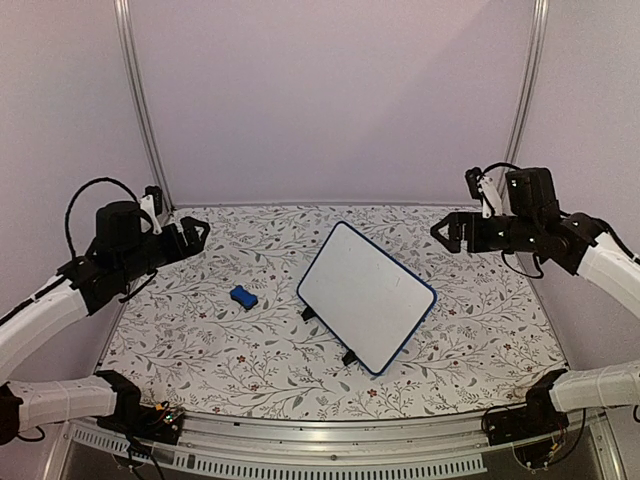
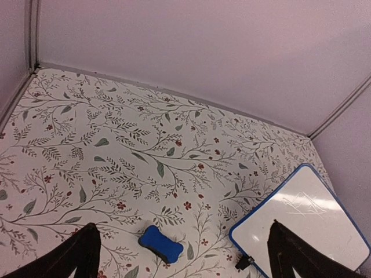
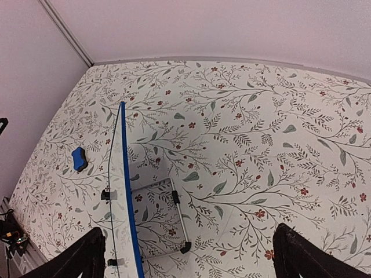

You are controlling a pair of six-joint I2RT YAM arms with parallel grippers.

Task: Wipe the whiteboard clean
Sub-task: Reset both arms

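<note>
Pincer fingers (image 2: pixel 81 258) frame both wrist views. Your left pincer (image 1: pixel 195 235) and right pincer (image 1: pixel 447 232) hang released, jaws wide, nothing held, high over either end of the bench (image 1: pixel 200 340).

Whiteboard (image 1: pixel 365 295) stands centre-right, propped tilted on its black feet (image 1: pixel 349 357). Face near clean; faint streaks show in the left wrist view.

Blue eraser (image 1: pixel 243 297) lies flat to its left, apart.

Risk, by my judgement: board is propped, not fixed. Press hard and it slides or tips back, so brace the frame with your right. Eraser sits low; a shallow grab may slip off.
</note>
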